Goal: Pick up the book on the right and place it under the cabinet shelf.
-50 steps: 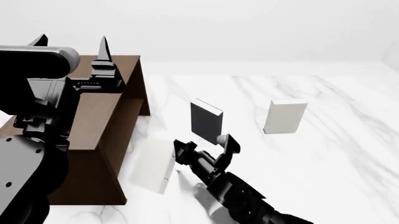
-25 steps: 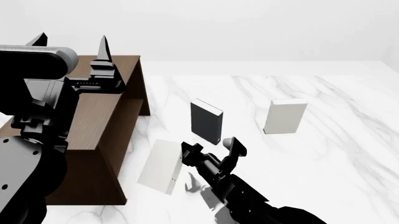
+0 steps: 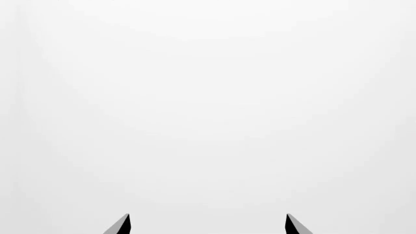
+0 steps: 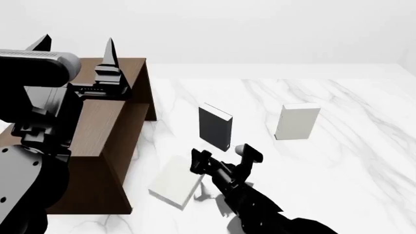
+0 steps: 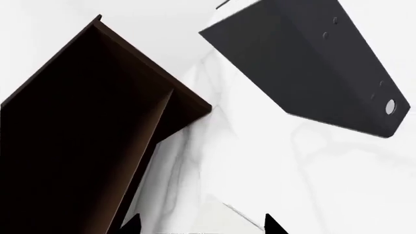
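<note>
Left gripper [image 4: 77,46]: raised above the cabinet shelf [image 4: 107,131], fingers spread, nothing held. The book [image 4: 177,181]: lay tilted on the marble table [image 4: 338,161] just outside the shelf's open side, not under it. Right gripper [image 4: 226,157]: jaws apart, beside the book, empty. Black book [image 4: 215,127]: upright. Pale book [image 4: 297,121]: upright, far right.

Cabinet shelf [image 4: 107,131] rendered in dark brown wood grain, hollow nearly black in right wrist view. Off-white book [image 4: 177,181], plain cover, seen near the table's front edge. Black book [image 4: 215,127] with a white page edge. Pale greyish book [image 4: 297,121]. Table [image 4: 338,146] finished in white marble with grey veining.
</note>
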Robot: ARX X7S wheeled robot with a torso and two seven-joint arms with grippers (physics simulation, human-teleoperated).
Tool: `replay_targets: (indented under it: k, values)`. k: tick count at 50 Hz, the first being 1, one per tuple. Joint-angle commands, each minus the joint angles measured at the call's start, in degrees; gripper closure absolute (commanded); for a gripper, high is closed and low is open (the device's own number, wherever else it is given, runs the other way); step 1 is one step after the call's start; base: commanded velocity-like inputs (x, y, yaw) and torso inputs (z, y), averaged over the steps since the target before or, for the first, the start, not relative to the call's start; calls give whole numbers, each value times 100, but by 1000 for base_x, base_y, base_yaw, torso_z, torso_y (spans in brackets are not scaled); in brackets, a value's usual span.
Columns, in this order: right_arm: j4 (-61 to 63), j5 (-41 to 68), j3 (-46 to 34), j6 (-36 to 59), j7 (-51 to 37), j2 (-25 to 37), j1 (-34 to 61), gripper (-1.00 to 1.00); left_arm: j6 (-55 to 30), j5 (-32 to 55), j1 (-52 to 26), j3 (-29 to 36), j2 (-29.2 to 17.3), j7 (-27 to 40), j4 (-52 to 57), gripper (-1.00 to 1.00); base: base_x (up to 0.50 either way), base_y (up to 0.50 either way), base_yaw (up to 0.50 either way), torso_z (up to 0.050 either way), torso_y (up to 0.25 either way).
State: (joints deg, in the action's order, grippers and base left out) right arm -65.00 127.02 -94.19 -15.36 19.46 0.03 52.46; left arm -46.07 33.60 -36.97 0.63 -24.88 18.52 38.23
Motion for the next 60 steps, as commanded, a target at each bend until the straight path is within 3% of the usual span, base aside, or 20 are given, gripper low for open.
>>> replay_targets:
  k: [1, 18, 22, 27, 38, 48, 53, 60]
  values:
    - [5, -658, 19, -256, -290, -3, -66, -100, 36, 70, 31, -26, -19, -18, 69, -100, 0, 0, 0, 0, 0]
    - [424, -2674, -96, -980, -1018, 12, 47, -100, 96, 166, 96, -122, -50, -13, 135, -100, 0, 0, 0, 0, 0]
    - [2666, -3526, -585, -1389, -2322, 1059, 368, -100, 129, 141, 107, -99, -33, -2, 106, -100, 0, 0, 0, 0, 0]
    - [4530, -4359, -973, -1471, -3395, 1888, 895, -100, 107, 147, 66, -75, -21, 28, 93, -100, 0, 0, 0, 0, 0]
    - [7163, -5538, -1292, -905, -5047, 2995, 2303, -100, 23, 170, -34, -15, -7, 109, 107, -100, 0, 0, 0, 0, 0]
    - [8746, -5644, -936, 78, -6210, 4030, 4270, -100, -146, 320, -269, -23, -9, 165, 169, -100, 0, 0, 0, 0, 0]
    - [9003, -5739, -714, 574, -6911, 4671, 5114, -100, -268, 458, -440, -55, 13, 213, 232, -100, 0, 0, 0, 0, 0]
    - [9081, -5953, -730, 1172, -7249, 5375, 5664, -100, -293, 533, -493, -71, 25, 233, 275, -100, 0, 0, 0, 0, 0]
